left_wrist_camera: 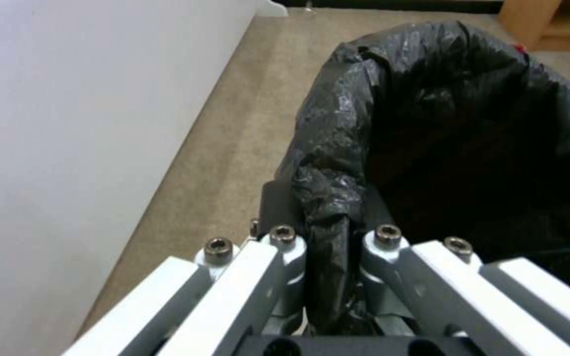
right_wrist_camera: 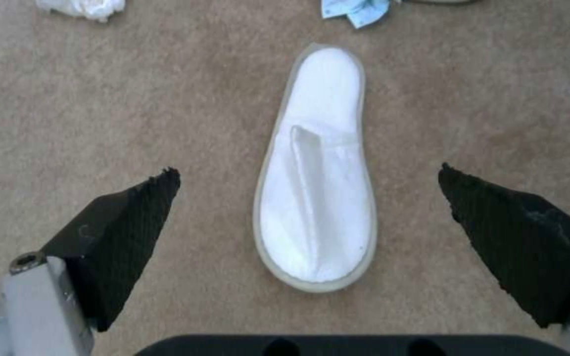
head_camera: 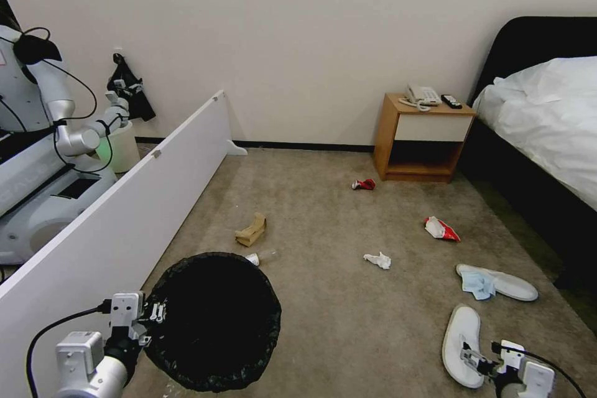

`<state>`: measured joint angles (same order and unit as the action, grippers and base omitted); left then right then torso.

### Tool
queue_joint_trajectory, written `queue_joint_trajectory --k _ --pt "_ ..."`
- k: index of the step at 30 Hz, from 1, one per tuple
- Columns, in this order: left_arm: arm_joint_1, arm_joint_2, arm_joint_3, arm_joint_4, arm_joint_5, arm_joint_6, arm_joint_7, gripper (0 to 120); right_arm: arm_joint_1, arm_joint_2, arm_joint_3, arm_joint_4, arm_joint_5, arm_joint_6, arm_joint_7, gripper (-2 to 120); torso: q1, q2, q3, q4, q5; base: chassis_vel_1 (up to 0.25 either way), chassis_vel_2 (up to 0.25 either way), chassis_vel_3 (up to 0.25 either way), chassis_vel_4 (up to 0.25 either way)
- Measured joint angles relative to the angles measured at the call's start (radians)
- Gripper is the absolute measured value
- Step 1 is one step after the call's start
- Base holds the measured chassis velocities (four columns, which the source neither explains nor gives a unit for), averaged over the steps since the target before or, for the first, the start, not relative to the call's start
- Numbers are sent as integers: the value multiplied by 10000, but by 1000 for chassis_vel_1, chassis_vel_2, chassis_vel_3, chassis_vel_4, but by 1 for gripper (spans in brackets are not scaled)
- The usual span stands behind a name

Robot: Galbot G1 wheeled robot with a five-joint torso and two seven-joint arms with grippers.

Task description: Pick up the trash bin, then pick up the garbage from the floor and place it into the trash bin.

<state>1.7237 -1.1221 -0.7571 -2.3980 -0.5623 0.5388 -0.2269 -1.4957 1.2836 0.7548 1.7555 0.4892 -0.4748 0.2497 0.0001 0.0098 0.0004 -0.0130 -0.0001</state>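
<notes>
Black crinkly bag folded over the rim of the trash bin (head_camera: 211, 320), with the left pincer (head_camera: 152, 311) clamped on that rim at the bin's left edge, beside the long white board (head_camera: 124, 224); from the left wrist, bag plastic (left_wrist_camera: 328, 217) pinched between the closed fingers (left_wrist_camera: 285, 237). Right pincer (right_wrist_camera: 308, 178) spread wide, poised over the near white slipper (right_wrist_camera: 314, 168), pads (right_wrist_camera: 133, 207) apart on either side and clear of it. On the beige carpet floor (head_camera: 323, 323): second slipper (head_camera: 507, 283) under a blue cloth (head_camera: 477, 285), crumpled tissue (head_camera: 378, 260), red-white snack packet (head_camera: 440, 228), crushed red can (head_camera: 364, 184), brown paper bag (head_camera: 251, 230), small bottle (head_camera: 261, 257) just beside the bin's far rim. Wooden nightstand (head_camera: 423, 137) against the wall, next to the bed (head_camera: 547, 118).
</notes>
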Motion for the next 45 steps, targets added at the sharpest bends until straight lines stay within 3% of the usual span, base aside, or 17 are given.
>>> queue_joint_trajectory --k 9,45 --pt "-217 -32 128 94 52 -12 7 4 377 86 -198 -684 -140 136 -40 100 0 0 0 -3 1 0 0 0 0" --pt "-170 -30 130 -13 89 17 5 4 1635 239 -262 -2793 -672 520 -285 100 0 0 0 -3 1 0 0 0 0"
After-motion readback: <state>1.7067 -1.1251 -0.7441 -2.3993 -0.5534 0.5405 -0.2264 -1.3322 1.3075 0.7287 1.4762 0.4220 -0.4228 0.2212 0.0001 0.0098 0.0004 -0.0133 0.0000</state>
